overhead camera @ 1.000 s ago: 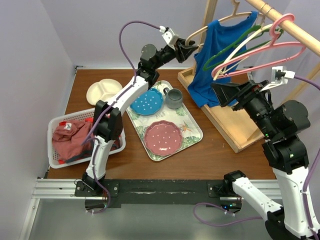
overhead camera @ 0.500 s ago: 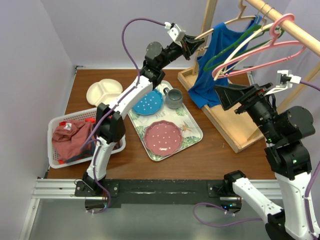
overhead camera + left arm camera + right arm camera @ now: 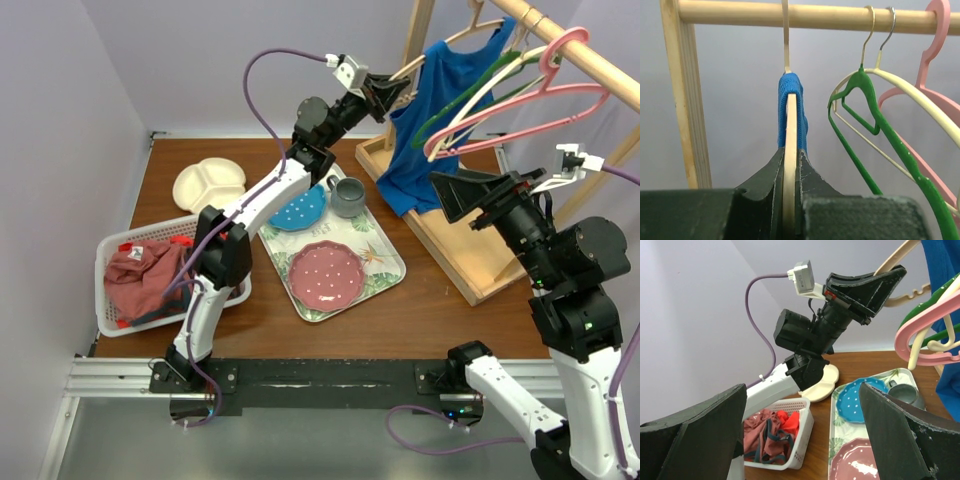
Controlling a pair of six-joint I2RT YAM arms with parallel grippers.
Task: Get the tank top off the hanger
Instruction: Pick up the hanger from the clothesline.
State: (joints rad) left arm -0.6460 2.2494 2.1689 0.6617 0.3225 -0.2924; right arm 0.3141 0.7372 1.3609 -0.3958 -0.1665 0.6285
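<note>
Left jaws: clamped on the hanger (image 3: 789, 131) tip, to hold it steady.
Tank top (image 3: 790, 84): strap looped over the hanger, just past those jaws.
Right jaws: spread wide, holding nothing, ready to tug.

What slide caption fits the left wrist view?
Left end effector shut on the cream hanger carrying the blue tank top, empty hangers alongside on the rod.
</note>
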